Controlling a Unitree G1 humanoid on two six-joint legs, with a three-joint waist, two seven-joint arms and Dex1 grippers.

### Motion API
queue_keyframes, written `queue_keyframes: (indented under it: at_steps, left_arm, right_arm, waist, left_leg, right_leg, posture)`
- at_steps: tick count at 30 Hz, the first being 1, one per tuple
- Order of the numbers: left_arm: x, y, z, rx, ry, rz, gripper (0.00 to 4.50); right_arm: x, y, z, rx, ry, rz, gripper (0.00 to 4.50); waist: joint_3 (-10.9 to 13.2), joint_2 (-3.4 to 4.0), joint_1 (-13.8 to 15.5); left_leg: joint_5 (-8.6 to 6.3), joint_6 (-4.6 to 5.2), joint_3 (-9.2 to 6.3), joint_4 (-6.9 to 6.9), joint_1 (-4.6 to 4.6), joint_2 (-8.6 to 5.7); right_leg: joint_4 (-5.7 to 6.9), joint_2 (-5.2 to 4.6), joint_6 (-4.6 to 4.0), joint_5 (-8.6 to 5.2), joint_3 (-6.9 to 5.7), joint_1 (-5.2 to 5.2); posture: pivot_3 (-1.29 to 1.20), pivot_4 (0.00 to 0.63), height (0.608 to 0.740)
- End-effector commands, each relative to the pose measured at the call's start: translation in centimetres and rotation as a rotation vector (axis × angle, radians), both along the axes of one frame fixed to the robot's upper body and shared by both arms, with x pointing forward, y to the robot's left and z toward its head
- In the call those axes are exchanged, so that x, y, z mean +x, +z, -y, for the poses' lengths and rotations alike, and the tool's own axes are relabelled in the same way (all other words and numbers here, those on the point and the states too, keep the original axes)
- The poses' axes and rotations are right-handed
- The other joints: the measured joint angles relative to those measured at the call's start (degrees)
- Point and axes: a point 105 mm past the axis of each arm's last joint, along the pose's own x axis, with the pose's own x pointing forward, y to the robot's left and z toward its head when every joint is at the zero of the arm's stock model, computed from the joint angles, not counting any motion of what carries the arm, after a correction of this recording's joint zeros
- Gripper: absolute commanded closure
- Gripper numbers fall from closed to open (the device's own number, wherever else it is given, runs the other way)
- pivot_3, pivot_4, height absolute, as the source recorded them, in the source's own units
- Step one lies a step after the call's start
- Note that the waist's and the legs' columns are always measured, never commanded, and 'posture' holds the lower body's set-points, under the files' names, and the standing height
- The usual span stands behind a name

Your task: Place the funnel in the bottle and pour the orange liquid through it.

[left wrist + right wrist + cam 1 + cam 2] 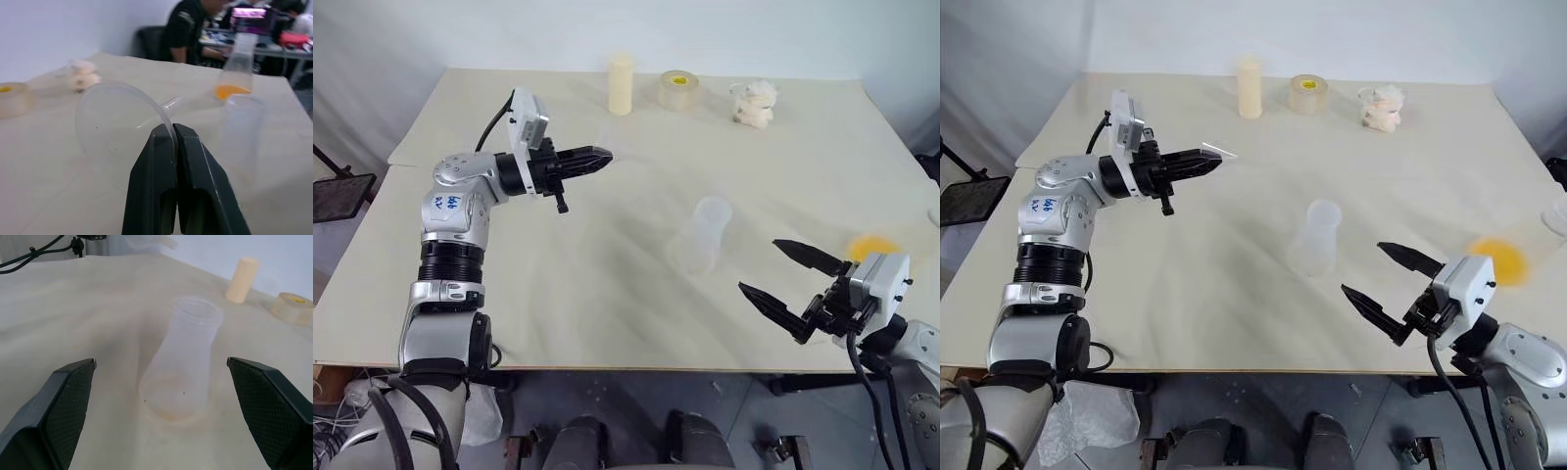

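The funnel point(122, 122) was held clear of the table, pinched by its rim between the closed fingers of the left gripper point(599, 157), well to the left of the bottle point(701, 235), which stood upright and open-mouthed near the middle of the cloth-covered table point(607, 304). The funnel had not yet been set in the bottle's neck, and no pouring had begun; both steps were judged to remain. The orange liquid point(1500, 258) was seen in a clear container near the table's right edge, untouched. The right gripper point(1393, 292) was held with its jaws wide apart and empty, aimed toward the bottle but short of it. Along the far edge of the pale cream cloth, a cream cylinder point(621, 84), a clear tape roll point(678, 90) and a fluffy white lump point(753, 104) were lined up. Plain white walls closed off the back, while a seated person in dark clothing point(188, 29) at a cluttered desk was visible beyond the table in the left wrist view.
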Motion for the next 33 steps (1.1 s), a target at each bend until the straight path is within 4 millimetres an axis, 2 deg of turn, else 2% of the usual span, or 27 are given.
queue_keyframes:
  at_steps: [1,7,11,19,25,33]
  left_arm:
    - [-1.7,2.1,1.1,0.039,-0.126,0.119,4.49]
    - [-2.6,3.0,3.1,0.168,-0.300,0.227,4.49]
    - [-2.5,3.1,4.5,0.231,-0.380,0.269,4.49]
    - [-1.6,2.6,7.9,0.376,-0.431,0.396,4.49]
    - [-1.9,2.2,8.4,0.429,-0.482,0.422,4.49]
    - [-1.3,1.7,9.1,0.514,-0.450,0.456,4.49]
  right_arm:
    - [-0.1,0.7,0.0,-0.008,0.021,0.029,0.00]
    - [0.1,0.8,0.2,-0.017,0.036,0.022,0.00]
    - [0.2,0.5,0.0,-0.020,0.050,0.014,0.00]
    - [0.2,0.5,-0.6,0.006,0.034,0.040,0.00]
    - [0.0,0.2,-0.9,0.018,0.018,0.045,0.00]
    - [-0.1,-0.2,-1.1,0.040,-0.007,0.057,0.00]
  waist:
    - [0.0,0.00,0.0]
    - [0.0,0.00,0.0]
    - [0.0,0.00,0.0]
    - [0.0,-0.01,0.0]
    - [0.0,-0.01,-0.1]
    - [0.0,-0.01,0.0]
  left_leg:
    - [0.00,0.00,0.00,0.00,0.00,0.00]
    - [0.00,0.00,0.09,0.01,-0.03,-0.01]
    - [0.00,0.00,0.15,0.01,-0.03,-0.01]
    - [-0.01,0.01,0.23,-0.02,-0.08,-0.04]
    - [-0.01,0.02,0.29,-0.04,-0.07,-0.01]
    - [-0.01,0.04,0.27,-0.03,-0.11,-0.03]
  right_leg:
    - [0.00,0.00,0.00,0.00,0.00,0.00]
    - [-0.02,0.00,0.00,0.00,-0.03,0.00]
    - [-0.02,0.00,0.00,0.00,-0.03,0.00]
    - [-0.07,0.00,0.00,0.00,-0.08,-0.01]
    - [-0.06,0.00,0.00,0.00,-0.07,-0.05]
    - [-0.08,0.00,0.00,0.00,-0.07,-0.04]
  posture:
    - [0.00,0.150,0.740]
    - [0.00,0.150,0.740]
    - [0.00,0.150,0.740]
    - [0.00,0.150,0.740]
    - [0.00,0.150,0.740]
    - [0.00,0.150,0.740]
